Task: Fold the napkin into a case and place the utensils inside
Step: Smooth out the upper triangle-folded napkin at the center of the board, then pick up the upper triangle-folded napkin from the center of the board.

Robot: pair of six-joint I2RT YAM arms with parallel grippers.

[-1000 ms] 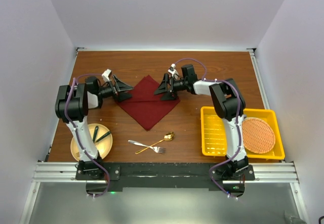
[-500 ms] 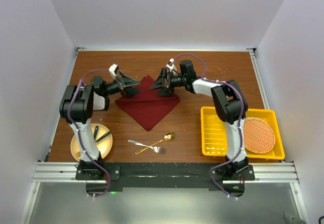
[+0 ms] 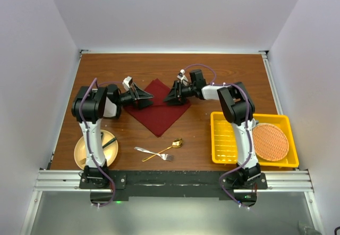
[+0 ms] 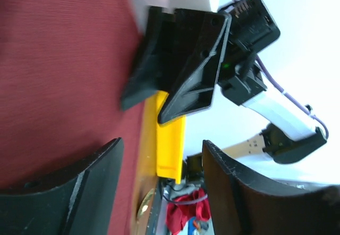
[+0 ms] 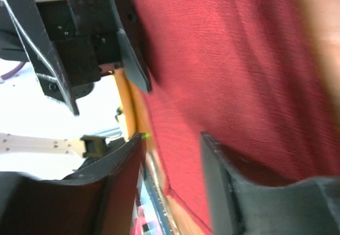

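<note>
**Between two open grippers: the napkin flat, already folded**

Between the left gripper (image 3: 143,100) and the right gripper (image 3: 171,97) lies the napkin (image 3: 157,110), folded flat on the table (image 3: 228,70) as a diamond. One corner points at each gripper. Both arms lie low and face each other across the cloth.

The left gripper's jaws stand wide apart. In its wrist view the fingers (image 4: 79,192) frame bare maroon fabric, with the right gripper straight ahead. The right gripper is about half open and closing. Its fingers (image 5: 239,192) straddle the cloth's edge with nothing pinched between them, and the left gripper faces it at close range. Whether any fingertip touches the fabric cannot be told.

The utensils lie off the napkin on bare wood, below both grippers toward the arm bases and just past the cloth's near corner. The silver fork (image 3: 146,151) and the gold spoon (image 3: 177,143) cross each other.

A yellow tray (image 3: 215,139) sits behind the right gripper, beside its arm, and holds a round orange mat (image 3: 271,142). A tan plate (image 3: 79,158) with green-handled cutlery (image 3: 101,139) sits behind the left gripper, by that arm's base. Nothing lies between either gripper and the napkin.
</note>
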